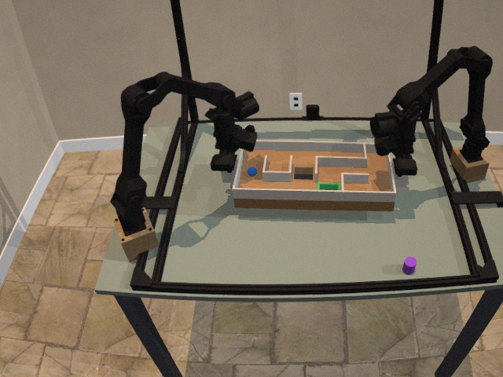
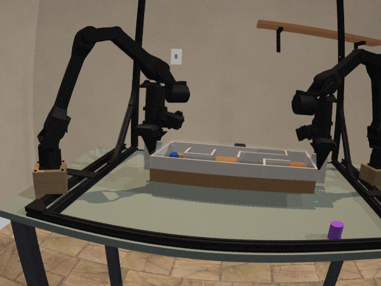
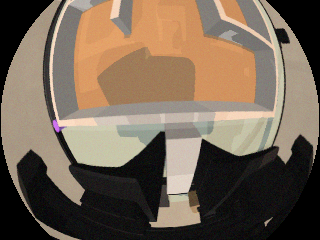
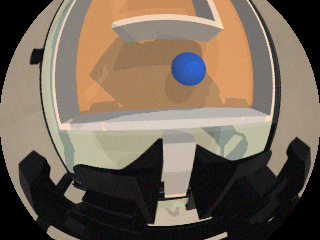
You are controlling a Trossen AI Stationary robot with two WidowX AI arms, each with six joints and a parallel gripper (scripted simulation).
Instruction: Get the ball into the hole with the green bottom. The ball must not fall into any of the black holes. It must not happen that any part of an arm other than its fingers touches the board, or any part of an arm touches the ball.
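Observation:
The maze board (image 1: 313,196) (image 2: 230,167) is held above the table. The blue ball (image 1: 251,171) (image 2: 174,154) (image 4: 188,68) is on its floor at the picture-left end, between the end wall and a U-shaped inner wall. A dark hole (image 1: 303,173) lies near the middle; the green-bottomed hole (image 1: 328,187) is at the front wall, right of it. My right gripper (image 2: 151,152) (image 4: 171,142), picture-left in the top and exterior views, is shut on the handle (image 4: 178,172) at the ball's end. My left gripper (image 2: 319,168) (image 3: 173,135) is shut on the opposite handle (image 3: 182,167).
A purple cylinder (image 1: 409,265) (image 2: 335,230) stands on the table (image 1: 284,247) near the front right. A black frame (image 1: 324,287) (image 2: 184,239) runs around the table top. Inner walls stand between the holes and the board's ends.

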